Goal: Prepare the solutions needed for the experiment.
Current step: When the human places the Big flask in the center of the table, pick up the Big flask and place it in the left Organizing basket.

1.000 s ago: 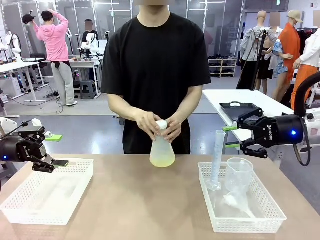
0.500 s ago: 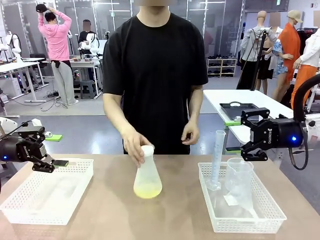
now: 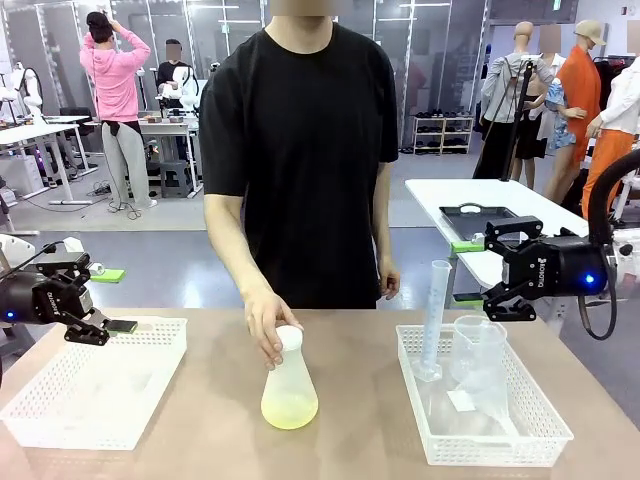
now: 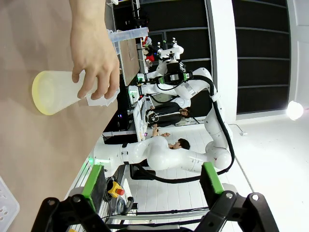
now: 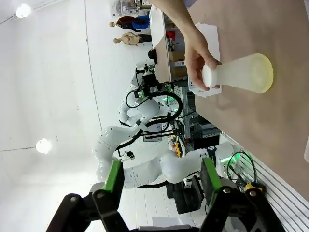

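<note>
Solutions sit in the flask mid-table between 2 baskets, the person's hand gripping its neck. Your left gripper and right gripper both hang open-jawed and empty.

Bright, even overhead light leaves soft shadows on the desk. Both wrist views show glaring round lamps and strong wide-angle bending at the edges.

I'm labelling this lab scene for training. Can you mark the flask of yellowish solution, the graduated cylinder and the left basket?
flask of yellowish solution (image 3: 290,405), front view: its wide lower body, where the liquid sits.
graduated cylinder (image 3: 434,315), front view: middle of its upright tube.
left basket (image 3: 100,385), front view: its bare floor.
</note>
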`<state>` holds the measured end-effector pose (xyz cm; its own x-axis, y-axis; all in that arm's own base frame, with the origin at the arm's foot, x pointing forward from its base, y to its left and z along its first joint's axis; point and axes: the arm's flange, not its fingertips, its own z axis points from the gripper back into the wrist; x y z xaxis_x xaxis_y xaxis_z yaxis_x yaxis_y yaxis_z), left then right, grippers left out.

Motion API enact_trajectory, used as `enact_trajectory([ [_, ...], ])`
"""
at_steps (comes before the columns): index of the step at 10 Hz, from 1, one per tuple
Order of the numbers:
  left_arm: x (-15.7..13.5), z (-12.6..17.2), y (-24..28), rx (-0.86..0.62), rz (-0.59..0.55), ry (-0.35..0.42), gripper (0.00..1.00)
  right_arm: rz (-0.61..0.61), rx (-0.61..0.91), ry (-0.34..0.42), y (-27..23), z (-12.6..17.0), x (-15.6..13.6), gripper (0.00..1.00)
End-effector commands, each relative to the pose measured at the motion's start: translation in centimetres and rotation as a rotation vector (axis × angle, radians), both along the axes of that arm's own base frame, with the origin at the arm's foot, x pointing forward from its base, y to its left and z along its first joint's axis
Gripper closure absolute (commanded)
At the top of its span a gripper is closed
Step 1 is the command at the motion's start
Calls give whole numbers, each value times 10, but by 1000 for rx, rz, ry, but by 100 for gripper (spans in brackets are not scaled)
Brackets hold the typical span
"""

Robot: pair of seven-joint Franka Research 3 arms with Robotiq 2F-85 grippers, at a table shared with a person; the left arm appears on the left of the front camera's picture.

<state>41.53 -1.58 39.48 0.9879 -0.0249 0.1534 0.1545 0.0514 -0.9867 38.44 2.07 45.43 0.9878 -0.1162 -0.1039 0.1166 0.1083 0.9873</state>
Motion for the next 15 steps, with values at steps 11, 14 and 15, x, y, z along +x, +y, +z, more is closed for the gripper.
enact_trajectory([
  [11,-5,31,-31,139,-98,-662,0,2,2,0,1,0,-1,19],
  [14,-18,34,-38,204,-123,-1079,0,2,2,0,1,0,-1,19],
  [15,-20,36,-42,238,-109,-1168,0,2,2,0,1,0,-1,19],
])
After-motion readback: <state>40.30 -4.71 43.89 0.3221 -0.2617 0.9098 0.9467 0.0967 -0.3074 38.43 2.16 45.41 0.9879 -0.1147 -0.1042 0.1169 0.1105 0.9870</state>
